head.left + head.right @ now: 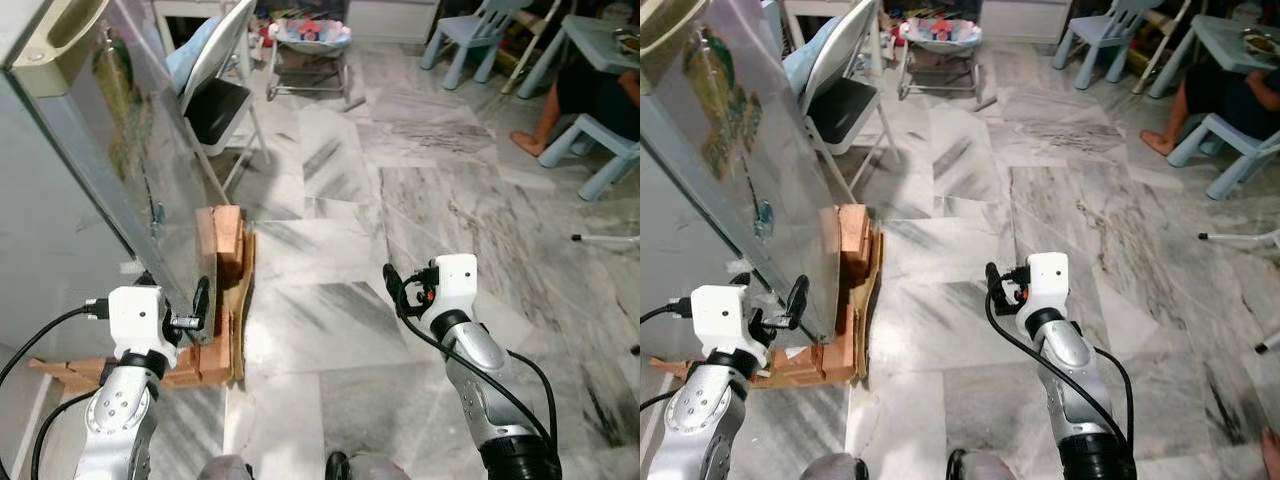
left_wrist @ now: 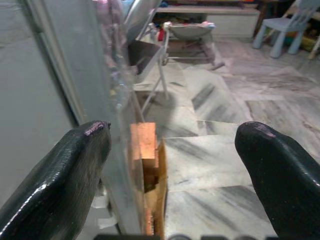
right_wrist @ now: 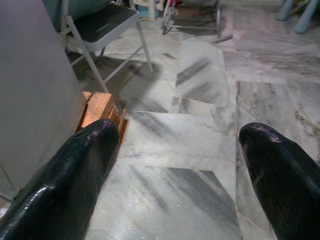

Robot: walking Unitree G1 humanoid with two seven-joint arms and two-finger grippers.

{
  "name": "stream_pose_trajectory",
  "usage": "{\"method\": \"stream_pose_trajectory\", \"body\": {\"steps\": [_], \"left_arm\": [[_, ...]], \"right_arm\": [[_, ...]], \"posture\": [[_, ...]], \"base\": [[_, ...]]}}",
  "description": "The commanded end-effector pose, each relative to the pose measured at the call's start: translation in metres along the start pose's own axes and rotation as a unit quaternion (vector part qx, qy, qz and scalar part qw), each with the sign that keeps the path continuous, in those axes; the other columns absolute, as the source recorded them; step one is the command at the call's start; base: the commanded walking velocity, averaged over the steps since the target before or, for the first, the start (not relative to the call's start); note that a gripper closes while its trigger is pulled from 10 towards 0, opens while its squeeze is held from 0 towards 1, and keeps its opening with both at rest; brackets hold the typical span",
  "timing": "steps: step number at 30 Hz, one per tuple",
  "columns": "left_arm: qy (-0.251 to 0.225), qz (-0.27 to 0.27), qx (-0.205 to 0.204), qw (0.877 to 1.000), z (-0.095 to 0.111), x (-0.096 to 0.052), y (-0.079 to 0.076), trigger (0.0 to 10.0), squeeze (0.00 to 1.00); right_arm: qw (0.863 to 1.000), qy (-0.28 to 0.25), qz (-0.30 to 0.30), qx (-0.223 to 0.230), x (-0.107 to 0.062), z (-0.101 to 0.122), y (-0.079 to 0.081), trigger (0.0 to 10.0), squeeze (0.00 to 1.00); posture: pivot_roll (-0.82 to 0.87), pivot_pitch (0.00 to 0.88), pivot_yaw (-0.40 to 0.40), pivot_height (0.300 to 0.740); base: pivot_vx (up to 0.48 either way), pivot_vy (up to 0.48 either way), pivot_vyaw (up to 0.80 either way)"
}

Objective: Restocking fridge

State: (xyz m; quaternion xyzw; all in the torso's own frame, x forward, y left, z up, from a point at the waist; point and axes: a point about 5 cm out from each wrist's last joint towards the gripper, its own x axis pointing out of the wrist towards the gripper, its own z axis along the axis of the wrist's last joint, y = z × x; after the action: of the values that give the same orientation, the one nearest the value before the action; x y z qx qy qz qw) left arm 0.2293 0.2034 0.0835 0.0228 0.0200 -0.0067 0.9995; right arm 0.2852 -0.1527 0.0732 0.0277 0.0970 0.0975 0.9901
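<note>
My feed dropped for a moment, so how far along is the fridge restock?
Early stage. Nothing looks stocked: no food item is in view. In hand: the left claw is open at the lower edge of the fridge door, one finger on each side of it, above the wooden blocks. The right claw is open and empty over the marble floor. Left: everything that goes inside.

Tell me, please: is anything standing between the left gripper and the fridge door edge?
Nothing visible does. The left gripper is open, at the lower edge of the fridge door, one finger on each side of it. Wooden blocks lie just beyond, on the floor.
</note>
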Motion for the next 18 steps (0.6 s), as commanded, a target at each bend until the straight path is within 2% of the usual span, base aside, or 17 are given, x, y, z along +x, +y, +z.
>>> {"method": "stream_pose_trajectory", "body": {"steps": [1, 4, 8, 18], "left_arm": [[-0.002, 0.001, -0.001, 1.0, 0.003, 0.003, -0.001, 10.0, 0.0], [-0.002, 0.004, -0.002, 1.0, 0.003, 0.004, 0.0, 10.0, 0.0], [0.006, 0.015, 0.006, 1.0, -0.001, 0.0, 0.002, 10.0, 0.0], [0.017, 0.045, 0.013, 0.999, -0.006, -0.016, 0.02, 10.0, 0.0]], "right_arm": [[1.0, -0.002, -0.007, -0.001, 0.0, 0.002, -0.003, 10.0, 0.0], [1.0, -0.002, -0.007, -0.002, 0.0, 0.002, -0.003, 10.0, 0.0], [1.0, 0.004, -0.002, -0.003, 0.0, 0.0, -0.002, 10.0, 0.0], [1.0, 0.014, 0.004, -0.006, 0.0, -0.001, -0.002, 10.0, 0.0]], "posture": [[0.05, 0.116, -0.059, 0.74], [0.05, 0.117, -0.059, 0.74], [0.05, 0.118, -0.06, 0.74], [0.06, 0.136, -0.062, 0.74]], "base": [[0.394, 0.0, 0.0], [0.332, 0.0, 0.0], [0.0, 0.0, 0.0], [0.0, 0.0, 0.0]]}}
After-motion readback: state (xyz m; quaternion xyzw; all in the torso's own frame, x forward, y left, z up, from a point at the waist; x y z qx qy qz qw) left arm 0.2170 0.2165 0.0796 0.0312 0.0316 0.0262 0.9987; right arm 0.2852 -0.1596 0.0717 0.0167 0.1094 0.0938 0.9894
